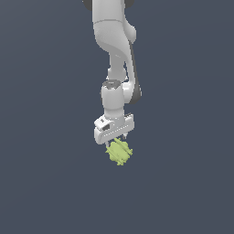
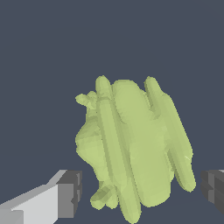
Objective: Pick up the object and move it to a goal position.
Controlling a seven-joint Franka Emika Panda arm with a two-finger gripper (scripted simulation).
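The object (image 1: 119,152) is a small yellow-green lumpy thing with ridged, spiky bumps, on the flat dark grey surface. My white gripper (image 1: 117,138) hangs straight down over it, and its fingertips reach the object's upper part. In the wrist view the object (image 2: 133,146) fills the middle of the picture. The gripper (image 2: 141,189) is open, with one dark-padded finger (image 2: 70,192) on one side of the object and the other finger (image 2: 213,186) on the other side. Both pads stand close to the object, and a small gap shows on each side.
The plain dark grey surface (image 1: 45,183) spreads all around with nothing else on it. The white arm (image 1: 114,36) rises from the gripper to the top of the exterior view.
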